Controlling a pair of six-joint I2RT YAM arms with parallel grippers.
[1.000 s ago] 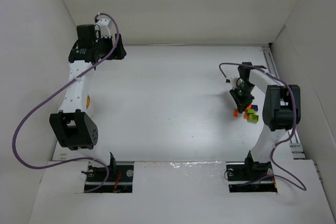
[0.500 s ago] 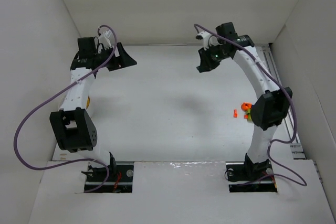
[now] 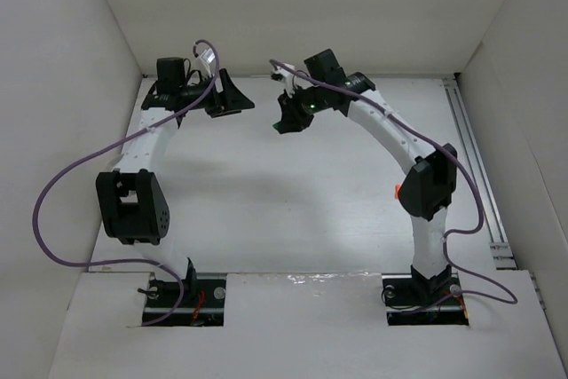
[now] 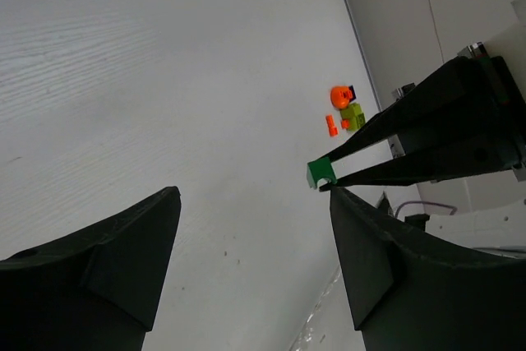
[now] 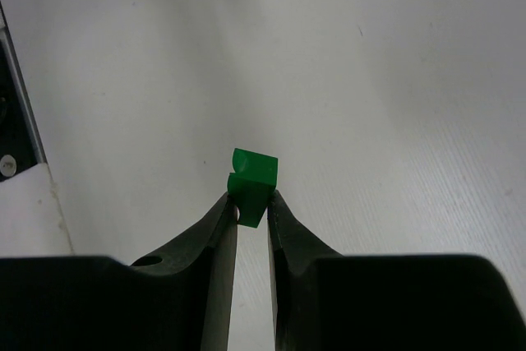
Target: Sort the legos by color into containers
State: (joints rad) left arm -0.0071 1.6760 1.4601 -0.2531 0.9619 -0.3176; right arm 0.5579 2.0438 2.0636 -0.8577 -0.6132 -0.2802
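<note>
My right gripper (image 5: 251, 203) is shut on a small green lego (image 5: 255, 174), pinched at the fingertips and held above the white floor. In the top view the right gripper (image 3: 286, 122) reaches to the far middle of the floor. It faces my left gripper (image 3: 232, 99) a short way off. The left gripper (image 4: 255, 195) is open with nothing between its jaws. Its camera shows the green lego (image 4: 321, 173) just beyond its right finger. Orange legos (image 4: 340, 96) and a yellow-green lego (image 4: 354, 114) lie far off by the right wall. One orange lego (image 3: 395, 191) shows beside the right arm. No containers are in view.
White walls (image 3: 98, 59) enclose the floor on the left, back and right. A metal rail (image 3: 470, 157) runs along the right edge. Purple cables (image 3: 53, 193) loop off both arms. The right arm's elbow (image 3: 428, 185) covers most of the lego pile.
My right arm has swung from the lego pile at the right to the far middle, carrying the green lego. My left gripper has moved right toward it.
</note>
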